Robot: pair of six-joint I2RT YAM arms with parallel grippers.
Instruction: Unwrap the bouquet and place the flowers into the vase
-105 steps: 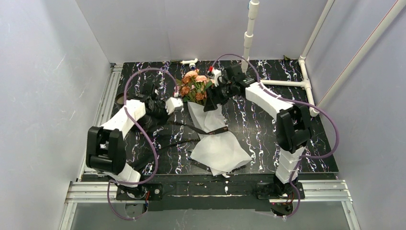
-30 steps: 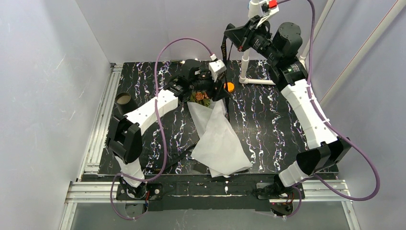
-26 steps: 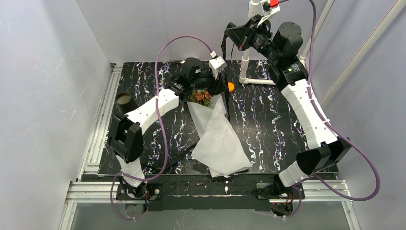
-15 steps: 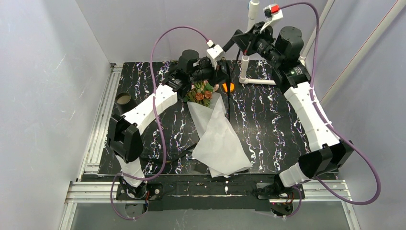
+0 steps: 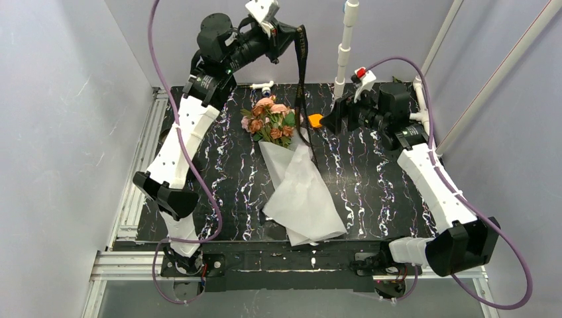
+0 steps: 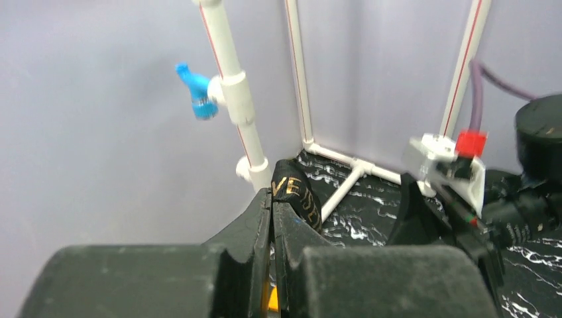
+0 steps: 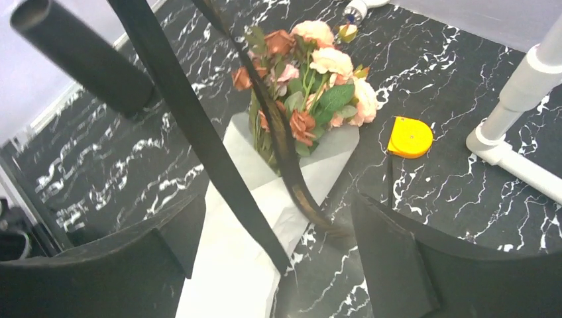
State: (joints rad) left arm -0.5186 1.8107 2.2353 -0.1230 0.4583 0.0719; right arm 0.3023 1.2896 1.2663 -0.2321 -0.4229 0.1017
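The bouquet's flowers (image 5: pixel 268 119) lie at the back of the table, their stems in the opened white paper wrap (image 5: pixel 301 195). My left gripper (image 5: pixel 291 32) is raised high and shut on the black gold-lettered ribbon (image 6: pixel 299 192), which hangs down (image 5: pixel 303 86) to the wrap. In the left wrist view my left gripper (image 6: pixel 272 218) has its jaws pressed together on it. My right gripper (image 5: pixel 331 116) is low, right of the flowers, and open. In the right wrist view two ribbon strands (image 7: pixel 199 132) cross in front of my right gripper (image 7: pixel 278 258) without touching its fingers. The black vase (image 7: pixel 79 59) stands far left; my left arm hides it from above.
An orange disc (image 5: pixel 315 120) lies between the flowers and my right gripper. A white pipe post (image 5: pixel 344 46) rises at the back, and carries a blue clip (image 6: pixel 195 89). More white pipes (image 5: pixel 397 114) run along the back right. Grey walls enclose the table.
My left gripper shut on the ribbon and lifted it high toward the back left. My right gripper let the ribbon go, opened, and came down beside the flowers, which are now uncovered.
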